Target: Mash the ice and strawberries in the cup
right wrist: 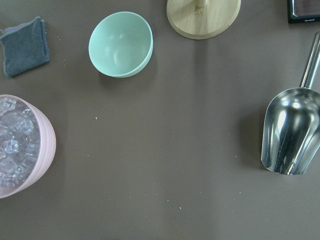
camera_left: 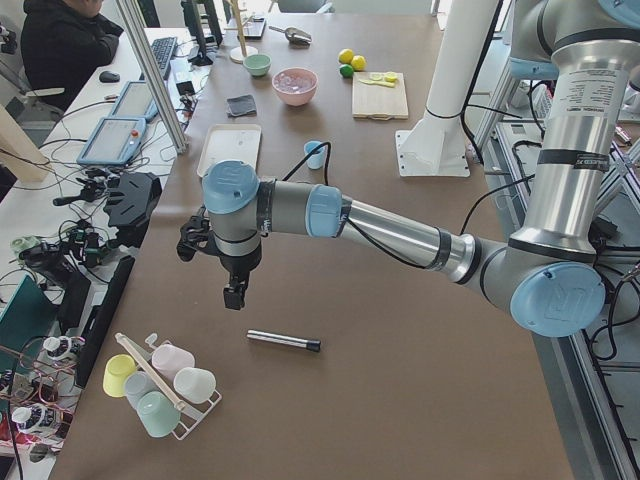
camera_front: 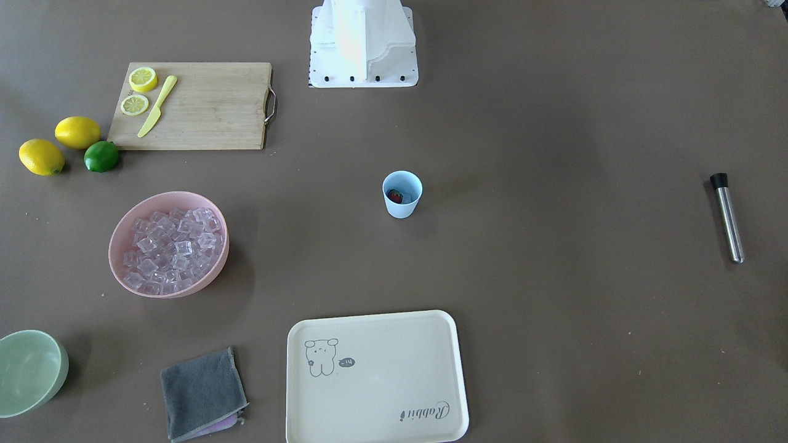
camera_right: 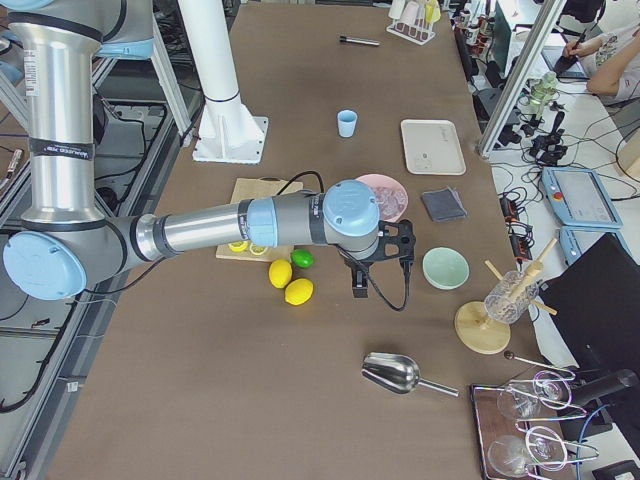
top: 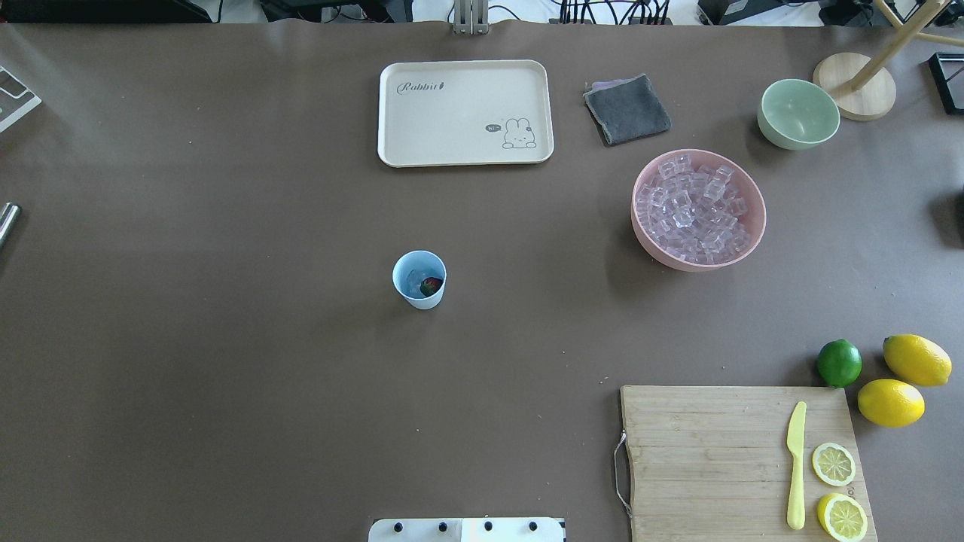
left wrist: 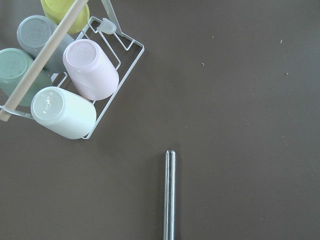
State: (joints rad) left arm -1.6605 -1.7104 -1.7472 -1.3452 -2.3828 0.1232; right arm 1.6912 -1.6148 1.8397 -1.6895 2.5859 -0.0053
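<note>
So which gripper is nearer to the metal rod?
Left. The left gripper hovers close beside the rod. The right gripper is far off, between the lemons and the green bowl.

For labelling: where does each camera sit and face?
Front-facing: across table, steeply down; robot base topmost.
Overhead: behind robot, down; base at bottom.
Exterior left: table end; left arm near.
Exterior right: opposite end; right arm near.
Left wrist: above metal rod; no body.
Right wrist: above scoop; no body.
First two share the cup.
</note>
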